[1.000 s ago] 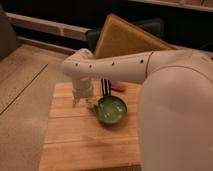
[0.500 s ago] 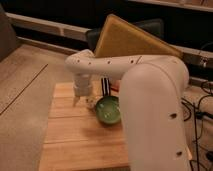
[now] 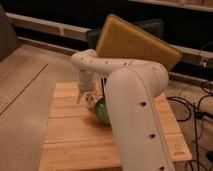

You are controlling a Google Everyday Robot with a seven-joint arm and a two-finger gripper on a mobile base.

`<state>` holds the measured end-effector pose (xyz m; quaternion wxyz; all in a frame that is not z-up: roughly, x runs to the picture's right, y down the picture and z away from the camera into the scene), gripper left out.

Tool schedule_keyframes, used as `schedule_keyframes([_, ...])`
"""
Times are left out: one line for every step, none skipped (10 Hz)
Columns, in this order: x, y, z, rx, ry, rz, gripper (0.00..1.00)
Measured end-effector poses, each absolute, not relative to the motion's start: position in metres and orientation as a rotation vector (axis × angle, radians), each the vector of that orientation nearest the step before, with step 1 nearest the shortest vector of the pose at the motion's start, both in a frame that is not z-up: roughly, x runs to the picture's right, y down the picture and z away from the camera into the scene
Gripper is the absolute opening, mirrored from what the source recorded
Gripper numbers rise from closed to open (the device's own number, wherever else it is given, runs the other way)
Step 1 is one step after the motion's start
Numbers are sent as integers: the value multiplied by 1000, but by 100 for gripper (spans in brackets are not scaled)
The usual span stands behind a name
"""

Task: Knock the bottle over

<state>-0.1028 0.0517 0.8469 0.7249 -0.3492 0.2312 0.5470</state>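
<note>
My gripper (image 3: 85,96) hangs from the white arm (image 3: 125,90) and points down over the far left part of the wooden table (image 3: 70,135). A small pale object, possibly the bottle (image 3: 90,103), sits right under the gripper, next to a green bowl (image 3: 101,113). The arm hides most of the bowl and whatever stands behind the gripper. I cannot tell whether the pale object is upright or tilted.
A large yellow-brown cushion (image 3: 135,42) leans behind the table against a dark chair (image 3: 150,27). Cables (image 3: 200,107) lie on the floor at the right. Grey floor (image 3: 25,85) lies left of the table.
The arm has swung so that its bulk covers more of the bowl but less of the right side of the table. The gripper has moved down and sideways, still over the far left of the table.
</note>
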Motion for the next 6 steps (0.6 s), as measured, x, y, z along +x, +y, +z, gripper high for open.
schedule_keyframes([-104,33,856,-736,456,1177,65])
schedule_keyframes([-108,18,861,-710,411,1151,65])
schedule_keyframes([-112,9,863,-694,378,1128,65])
schedule_keyframes([-114,1,860,-683,346,1104,65])
schedule_keyframes([-114,1,858,-680,340,1095,65])
schedule_keyframes([-115,0,858,-680,339,1094,65])
